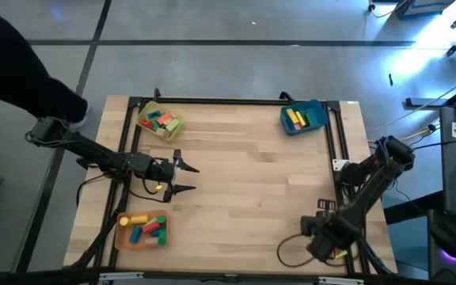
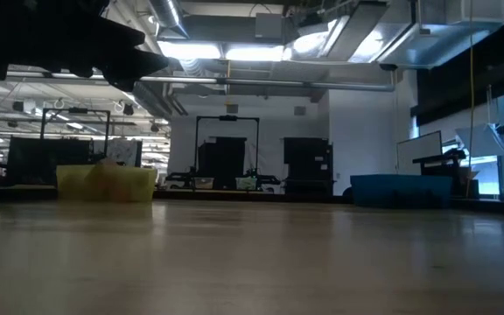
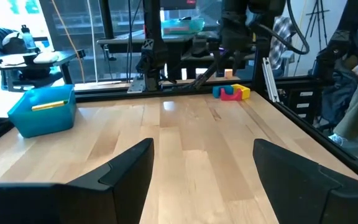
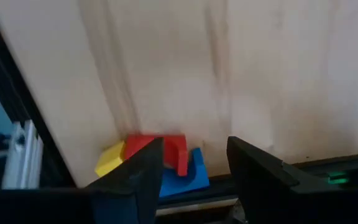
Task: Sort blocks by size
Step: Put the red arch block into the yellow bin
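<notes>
**Operator:** Where does the right gripper (image 4: 191, 171) stand, and what lies beneath it?

**Instructor:** Your right gripper hangs over the near right corner of the table (image 1: 252, 182), fingers parted with nothing between them. Just beyond the fingertips sit three loose blocks, touching one another: a red arch block (image 4: 166, 149), a yellow block (image 4: 109, 159) beside it, and a blue arch block (image 4: 191, 174) against the table's edge rail. The left wrist view shows the same cluster (image 3: 230, 92) from across the table.

**Operator:** How should I take one?

**Instructor:** In my judgement, the step is picking a single block out of that corner. The rail crowds the blue arch, so you would do well to start with the red arch. Centre the fingers across its narrow faces and lower squarely, so neither finger nudges the neighbours.

**Operator:** And the left gripper (image 1: 187, 179)?

**Instructor:** It waits at the left side, fingers spread wide and empty, between the yellow tray (image 1: 143, 112) at the far left and the orange tray (image 1: 122, 234) at the near left. Both hold sorted blocks; the blue tray (image 1: 317, 121), far right, holds yellow bars (image 1: 294, 117). Judge your block's size before choosing a tray.
</notes>
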